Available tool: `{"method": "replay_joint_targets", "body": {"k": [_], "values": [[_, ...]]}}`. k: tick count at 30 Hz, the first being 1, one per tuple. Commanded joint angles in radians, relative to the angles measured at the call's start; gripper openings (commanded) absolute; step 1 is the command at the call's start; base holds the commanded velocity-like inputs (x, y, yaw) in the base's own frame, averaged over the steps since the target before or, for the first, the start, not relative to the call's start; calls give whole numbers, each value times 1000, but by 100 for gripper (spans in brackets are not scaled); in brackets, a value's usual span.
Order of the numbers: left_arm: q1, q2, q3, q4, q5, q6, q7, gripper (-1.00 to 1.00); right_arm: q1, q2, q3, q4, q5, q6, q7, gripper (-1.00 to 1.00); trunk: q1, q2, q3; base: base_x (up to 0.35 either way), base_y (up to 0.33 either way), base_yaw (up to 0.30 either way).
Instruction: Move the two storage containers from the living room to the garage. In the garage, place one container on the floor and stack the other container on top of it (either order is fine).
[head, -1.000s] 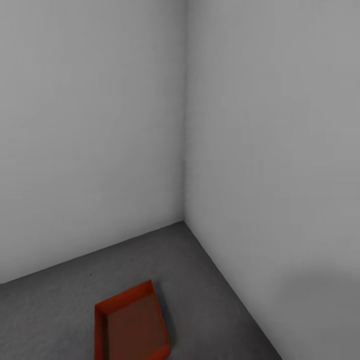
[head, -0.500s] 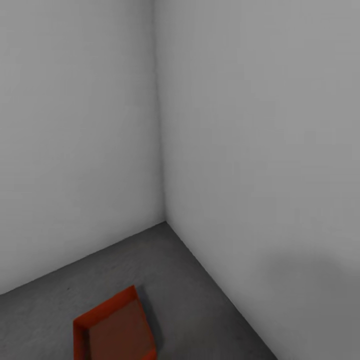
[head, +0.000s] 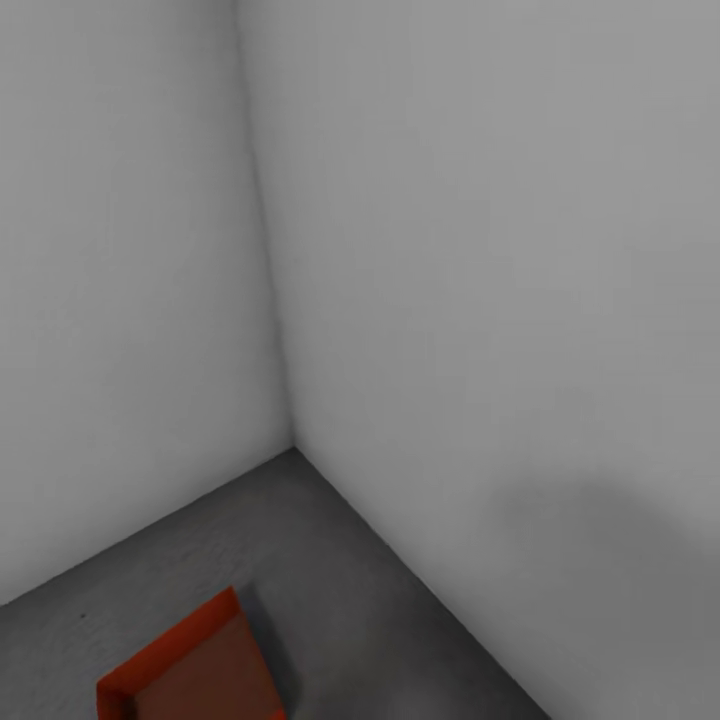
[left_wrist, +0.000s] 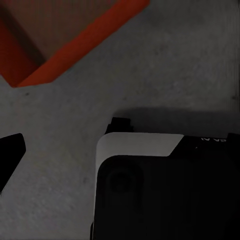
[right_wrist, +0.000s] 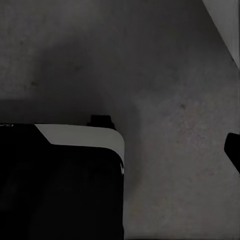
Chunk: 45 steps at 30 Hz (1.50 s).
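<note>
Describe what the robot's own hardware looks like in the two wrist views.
In the left wrist view, a black finger tapers to a point, beside a large black rounded body with a white band on its top and faint small lettering. In the right wrist view, a matching black body carries the same white band, and a dark finger shows at the edge. No cables visible.

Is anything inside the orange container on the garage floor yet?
The storage container shows only its bare bottom, resting on the concrete floor. Its near end is cut off by the frame, so that part stays unseen.
</note>
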Motion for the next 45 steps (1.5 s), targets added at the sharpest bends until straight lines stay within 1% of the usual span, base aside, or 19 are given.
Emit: {"method": "replay_joint_targets", "body": {"k": [1, 45], "values": [[0, 0, 0, 0, 6, 2, 2, 100, -1, 1, 8, 3, -10, -5, -1, 100, 0, -1, -1, 0, 0, -293], [0, 0, 0, 0, 6, 2, 2, 100, -2, -1, 8, 3, -9, -6, -1, 100, 0, -1, -1, 0, 0, -293]]}}
